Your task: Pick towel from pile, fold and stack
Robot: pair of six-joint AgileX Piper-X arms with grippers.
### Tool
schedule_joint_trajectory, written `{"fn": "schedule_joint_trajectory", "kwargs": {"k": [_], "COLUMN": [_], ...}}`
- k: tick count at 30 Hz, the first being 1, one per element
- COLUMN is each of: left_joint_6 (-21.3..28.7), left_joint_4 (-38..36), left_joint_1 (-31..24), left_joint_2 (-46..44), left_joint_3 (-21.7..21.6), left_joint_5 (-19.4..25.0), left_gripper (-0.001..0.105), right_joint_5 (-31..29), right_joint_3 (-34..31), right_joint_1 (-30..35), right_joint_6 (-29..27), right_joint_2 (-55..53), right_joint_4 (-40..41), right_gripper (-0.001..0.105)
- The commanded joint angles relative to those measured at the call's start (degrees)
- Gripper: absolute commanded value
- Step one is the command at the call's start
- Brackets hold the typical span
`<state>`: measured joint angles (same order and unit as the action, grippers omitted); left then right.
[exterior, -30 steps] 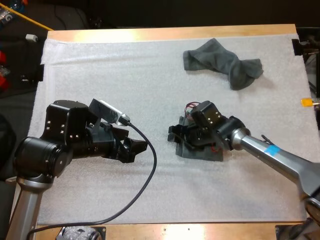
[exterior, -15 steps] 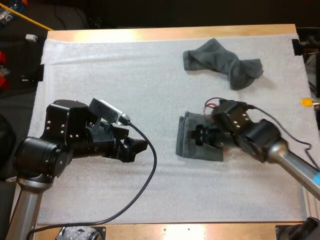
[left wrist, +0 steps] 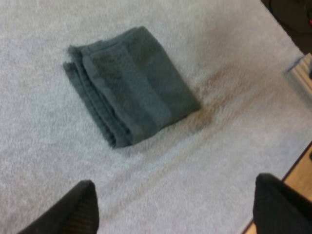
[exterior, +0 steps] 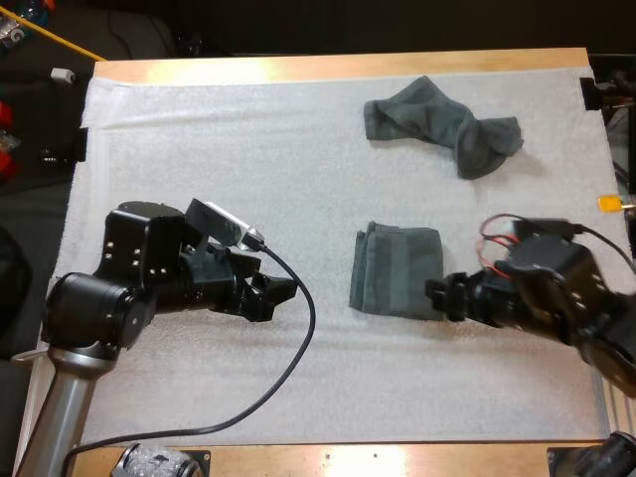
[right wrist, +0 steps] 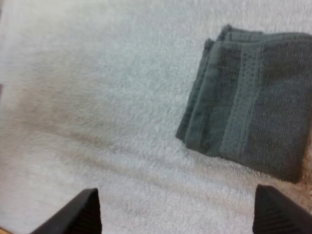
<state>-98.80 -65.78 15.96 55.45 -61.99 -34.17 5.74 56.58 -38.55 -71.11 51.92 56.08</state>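
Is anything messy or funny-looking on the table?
Only the crumpled towel at the far side of the mat: it lies twisted and bunched up, not yet folded. The folded towel in the middle lies flat and tidy.

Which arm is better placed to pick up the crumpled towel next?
Probably right. The right gripper, open, sits beside the folded towel, on the same side as the crumpled towel; the left gripper is farther away.
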Motion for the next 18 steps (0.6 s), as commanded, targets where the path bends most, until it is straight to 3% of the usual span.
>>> {"fn": "schedule_joint_trajectory", "kwargs": {"k": [1,5,9,18], "left_joint_6": [-0.26,-1.3,-5.53,-9.32], "left_joint_4": [1.76,5.28,10.17,16.88], "left_joint_1": [0.18,0.18,0.34,1.84], "left_joint_2": [-0.34,0.04,2.17,13.41], "left_joint_3": [0.97,4.21,6.17,6.33], "left_joint_5": [0.02,0.02,0.02,0.02], "left_gripper": [0.065,0.07,0.07,0.07], "right_joint_5": [-0.58,-0.58,-0.58,-0.58], "right_joint_3": [0.31,0.31,0.31,0.31], "right_joint_1": [-0.11,-0.11,-0.11,-0.11], "right_joint_6": [-0.68,-0.68,-0.68,-0.68], "right_joint_2": [-1.71,-6.11,-9.38,-12.76], "right_joint_4": [1.42,3.26,3.42,3.95], "right_gripper": [0.063,0.063,0.063,0.063]}}
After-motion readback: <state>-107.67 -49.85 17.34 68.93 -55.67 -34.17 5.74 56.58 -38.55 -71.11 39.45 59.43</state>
